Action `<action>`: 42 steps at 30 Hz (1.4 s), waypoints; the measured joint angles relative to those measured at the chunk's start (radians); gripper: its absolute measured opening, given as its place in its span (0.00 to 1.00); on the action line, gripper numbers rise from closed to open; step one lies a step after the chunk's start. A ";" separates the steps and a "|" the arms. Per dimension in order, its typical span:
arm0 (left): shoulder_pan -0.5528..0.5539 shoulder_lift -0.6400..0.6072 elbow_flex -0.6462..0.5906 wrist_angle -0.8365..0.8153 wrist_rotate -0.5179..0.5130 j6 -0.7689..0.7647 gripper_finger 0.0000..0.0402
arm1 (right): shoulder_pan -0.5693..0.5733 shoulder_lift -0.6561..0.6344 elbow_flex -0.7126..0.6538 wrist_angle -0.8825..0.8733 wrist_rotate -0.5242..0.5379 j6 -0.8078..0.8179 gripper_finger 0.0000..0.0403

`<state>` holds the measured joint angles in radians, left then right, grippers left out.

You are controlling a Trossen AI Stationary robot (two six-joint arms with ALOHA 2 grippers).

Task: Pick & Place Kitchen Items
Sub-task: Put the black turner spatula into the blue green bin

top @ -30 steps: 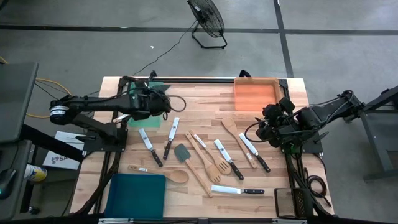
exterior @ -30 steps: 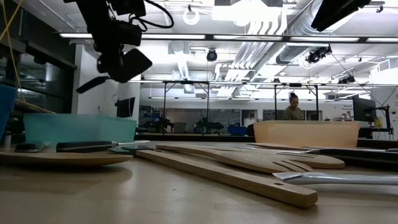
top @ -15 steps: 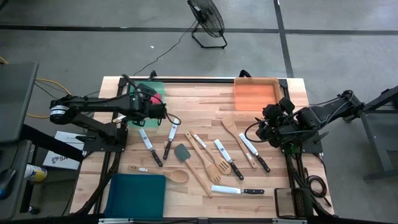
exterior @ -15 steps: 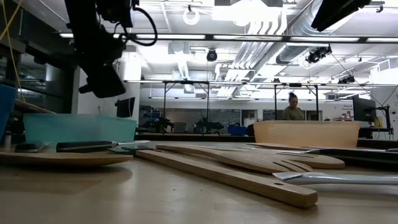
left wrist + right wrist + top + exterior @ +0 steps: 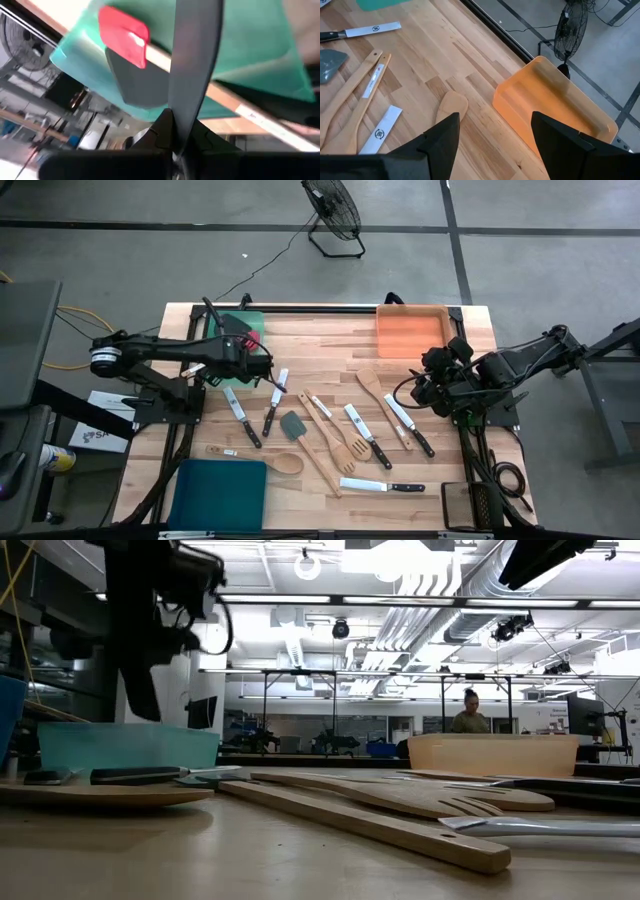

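My left gripper (image 5: pixel 262 366) hangs over the near edge of the green tray (image 5: pixel 232 328), shut on a black spatula (image 5: pixel 195 60). In the low view the spatula (image 5: pixel 140 690) points down below the arm. A red-headed spatula (image 5: pixel 124 35) and a dark grey-headed one (image 5: pixel 136 87) lie in the green tray. My right gripper (image 5: pixel 495 145) stands open above the table's right side, with nothing between its fingers. Knives, wooden spoons and turners (image 5: pixel 345 442) lie flat on the table's middle. My left gripper pinches the black spatula between its two shut fingers (image 5: pixel 165 132). A flat dark strip of it (image 5: pixel 187 107) runs straight out from the fingertips, in line with them. The fingers slant down from the table's left. The spatula is lifted clear above the tray; which part is gripped cannot be told.
An orange tray (image 5: pixel 412 330) sits at the far right corner and a teal tray (image 5: pixel 220 492) at the near left. A grey spatula (image 5: pixel 292 425) and a wooden spoon (image 5: pixel 451 106) lie among the loose utensils. A fan (image 5: pixel 335 215) stands on the floor beyond the table.
My left gripper has sunk a little toward the table's near edge and rolled about its own line. The black spatula, still held, has swung from slanting with its head broadside to hanging down edge-on in the low view.
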<state>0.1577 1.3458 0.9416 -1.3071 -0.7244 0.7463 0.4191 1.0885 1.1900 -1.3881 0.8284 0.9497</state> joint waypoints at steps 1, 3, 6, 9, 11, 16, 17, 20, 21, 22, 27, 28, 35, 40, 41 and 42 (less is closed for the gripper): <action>0.000 0.005 -0.013 0.000 -0.026 -0.004 0.01 | 0.000 0.000 0.000 0.000 0.000 0.000 0.59; 0.000 0.012 -0.033 0.018 -0.048 -0.027 0.01 | 0.000 0.000 0.000 0.000 0.001 0.000 0.59; 0.000 0.015 -0.068 0.065 -0.053 -0.044 0.01 | 0.000 0.000 0.000 0.000 0.001 -0.001 0.59; 0.000 0.015 -0.107 0.113 -0.090 -0.043 0.01 | 0.000 0.000 0.000 0.000 0.001 0.000 0.59; 0.013 0.015 -0.130 0.138 -0.096 -0.042 0.01 | 0.000 0.000 0.000 0.000 0.001 0.000 0.59; 0.047 0.015 -0.161 0.159 -0.080 -0.036 0.01 | 0.000 0.000 0.000 0.000 -0.001 0.000 0.59; 0.053 0.015 -0.161 0.155 -0.077 -0.036 0.02 | 0.000 0.000 0.000 0.000 -0.004 0.000 0.59; 0.069 0.015 -0.161 0.156 -0.081 -0.036 0.06 | 0.000 0.000 0.000 0.000 -0.009 0.000 0.59; 0.073 0.015 -0.161 0.155 -0.080 -0.036 0.08 | 0.000 0.000 0.000 0.000 -0.009 0.000 0.59; 0.074 0.015 -0.161 0.156 -0.075 -0.036 0.09 | 0.000 0.000 0.000 0.000 -0.010 0.000 0.59; 0.071 0.015 -0.161 0.158 -0.054 -0.040 0.12 | 0.000 0.000 0.000 0.001 -0.012 0.000 0.59; 0.071 0.015 -0.161 0.157 -0.054 -0.044 0.12 | 0.000 0.000 0.000 0.001 -0.014 0.001 0.59; 0.071 0.015 -0.160 0.164 -0.051 -0.044 0.12 | 0.000 0.000 0.000 0.001 -0.020 0.015 0.59; 0.071 0.015 -0.160 0.168 -0.007 -0.042 0.10 | 0.000 0.000 0.000 0.001 -0.020 0.015 0.59; 0.070 0.015 -0.159 0.174 0.000 -0.042 0.08 | 0.000 0.000 0.000 0.001 -0.020 0.015 0.59; 0.065 0.015 -0.158 0.183 0.002 -0.043 0.05 | 0.000 0.000 0.000 0.001 -0.020 0.015 0.59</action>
<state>0.2222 1.3605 0.7831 -1.1245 -0.7225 0.7032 0.4191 1.0885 1.1900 -1.3872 0.8082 0.9649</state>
